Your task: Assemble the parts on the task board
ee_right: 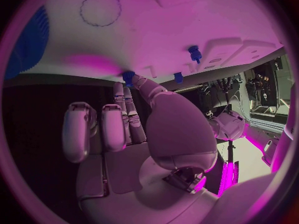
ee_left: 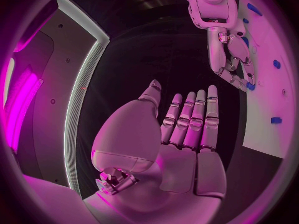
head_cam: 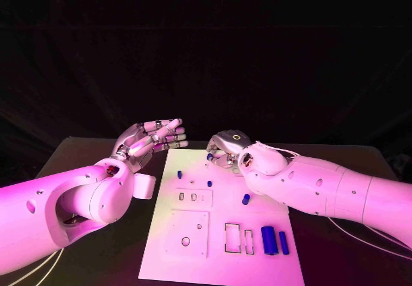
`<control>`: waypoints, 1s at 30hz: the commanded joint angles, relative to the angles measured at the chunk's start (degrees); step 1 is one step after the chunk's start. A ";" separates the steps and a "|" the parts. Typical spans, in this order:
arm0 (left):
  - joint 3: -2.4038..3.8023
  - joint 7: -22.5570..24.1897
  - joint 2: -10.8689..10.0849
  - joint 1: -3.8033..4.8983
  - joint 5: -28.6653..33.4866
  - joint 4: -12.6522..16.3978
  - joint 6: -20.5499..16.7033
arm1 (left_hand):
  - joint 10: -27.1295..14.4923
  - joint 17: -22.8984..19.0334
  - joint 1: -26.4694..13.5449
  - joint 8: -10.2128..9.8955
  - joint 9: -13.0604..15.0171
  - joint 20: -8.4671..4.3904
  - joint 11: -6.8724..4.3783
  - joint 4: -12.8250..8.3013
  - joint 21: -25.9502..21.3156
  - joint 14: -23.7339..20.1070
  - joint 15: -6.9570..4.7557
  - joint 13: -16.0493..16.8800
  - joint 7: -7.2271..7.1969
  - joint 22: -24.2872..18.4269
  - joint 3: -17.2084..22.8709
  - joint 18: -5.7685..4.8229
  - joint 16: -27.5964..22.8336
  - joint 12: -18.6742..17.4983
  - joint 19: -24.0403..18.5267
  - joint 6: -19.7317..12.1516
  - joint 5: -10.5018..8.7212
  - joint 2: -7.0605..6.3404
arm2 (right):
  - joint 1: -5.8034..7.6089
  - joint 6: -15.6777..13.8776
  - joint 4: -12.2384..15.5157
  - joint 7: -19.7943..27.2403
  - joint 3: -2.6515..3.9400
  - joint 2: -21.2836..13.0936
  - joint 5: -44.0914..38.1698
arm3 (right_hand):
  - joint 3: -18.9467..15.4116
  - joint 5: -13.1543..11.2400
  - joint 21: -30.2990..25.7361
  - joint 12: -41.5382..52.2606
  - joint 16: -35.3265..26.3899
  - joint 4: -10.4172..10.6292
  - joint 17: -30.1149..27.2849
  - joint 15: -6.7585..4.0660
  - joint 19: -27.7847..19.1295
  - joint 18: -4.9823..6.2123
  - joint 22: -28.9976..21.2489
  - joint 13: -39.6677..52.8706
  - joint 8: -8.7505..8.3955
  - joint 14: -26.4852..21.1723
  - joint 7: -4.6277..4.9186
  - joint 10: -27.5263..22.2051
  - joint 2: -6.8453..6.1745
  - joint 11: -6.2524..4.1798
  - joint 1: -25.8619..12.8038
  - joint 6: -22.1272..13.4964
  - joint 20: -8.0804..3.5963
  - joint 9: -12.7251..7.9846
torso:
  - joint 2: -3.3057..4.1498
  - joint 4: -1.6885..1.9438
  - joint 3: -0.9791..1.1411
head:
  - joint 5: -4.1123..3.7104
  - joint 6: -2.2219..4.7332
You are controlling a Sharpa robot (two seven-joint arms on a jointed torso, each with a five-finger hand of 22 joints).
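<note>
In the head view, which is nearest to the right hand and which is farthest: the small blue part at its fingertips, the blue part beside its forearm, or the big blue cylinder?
Order from the right hand, nearest first:
1. Small blue part, at the fingertips, far end of the task board.
2. Blue part beside the forearm, mid-board.
3. Big blue cylinder, near right corner.

My right forearm point(head_cam: 326, 187) hides the board's point(head_cam: 184, 238) right edge. A blue part point(head_cam: 209, 157) at my right hand point(head_cam: 230, 149) is mostly covered by fingers; its shape is unclear.
</note>
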 commanded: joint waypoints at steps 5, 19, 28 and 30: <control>0.05 0.37 -0.08 0.16 -0.01 0.21 0.73 | -0.30 -0.09 -0.02 -0.21 -0.05 -0.10 0.20 -0.36 -0.33 -0.24 0.10 -0.07 4.01 -0.08 -0.06 0.26 -0.29 -0.25 -0.52 -0.48 0.31 0.46 | 0.01 0.78 -0.24 -1.57 0.03 -0.01 0.01 | -0.57 -0.92 -1.50 -0.66 -1.30 0.51 -1.80 0.58 -1.15 0.21 -2.02 -0.02 -0.25 1.67 0.58 -1.60 -1.33 0.56 -0.11 -2.35 0.49 -0.52 | 0.03 -0.03 0.00 | 0.14 0.04; 0.04 0.23 -0.78 0.25 -0.20 0.09 0.90 | -0.36 -0.10 -0.01 -0.25 -0.05 -0.10 0.22 -0.39 -0.37 -0.30 0.12 -0.08 4.02 -0.11 -0.08 0.25 -0.34 -0.30 -0.60 -0.52 0.31 0.46 | 0.68 -2.24 12.70 -0.51 1.01 -11.83 4.03 | -1.36 -0.80 -1.47 1.51 -1.96 1.56 -2.53 0.28 -1.02 0.20 -1.52 1.15 0.41 1.59 0.64 0.48 -1.80 0.11 0.07 -2.01 0.45 -0.13 | -0.31 -0.73 0.09 | -0.04 0.30; 0.02 0.05 -1.35 0.28 -0.20 0.06 1.04 | -0.37 -0.09 -0.09 -0.27 -0.04 -0.09 0.22 -0.41 -0.41 -0.30 0.13 -0.07 4.02 -0.15 -0.20 0.24 -0.37 -0.34 -0.68 -0.52 0.30 0.33 | 2.04 3.89 17.62 5.31 1.40 -19.73 11.35 | -5.46 -1.13 1.61 17.31 0.58 3.30 0.83 -0.87 0.57 -0.61 3.05 13.68 1.80 2.42 0.51 6.36 -2.89 -1.16 1.05 -3.82 -0.76 0.98 | -0.79 -1.71 0.30 | -0.30 0.35; 0.02 -0.01 -1.32 0.28 -0.19 0.05 1.10 | -0.36 -0.08 -0.08 -0.26 -0.04 -0.09 0.22 -0.41 -0.41 -0.28 0.13 -0.07 4.02 -0.15 -0.20 0.24 -0.36 -0.33 -0.67 -0.51 0.30 0.33 | 2.12 4.65 17.67 5.51 1.42 -20.47 11.72 | -6.77 -0.60 1.96 25.97 0.98 4.68 1.33 -0.97 0.71 -0.77 3.74 22.21 2.60 2.52 0.78 1.40 -2.49 -1.24 1.92 -4.96 -0.86 1.70 | -0.82 -1.71 0.43 | -0.07 0.22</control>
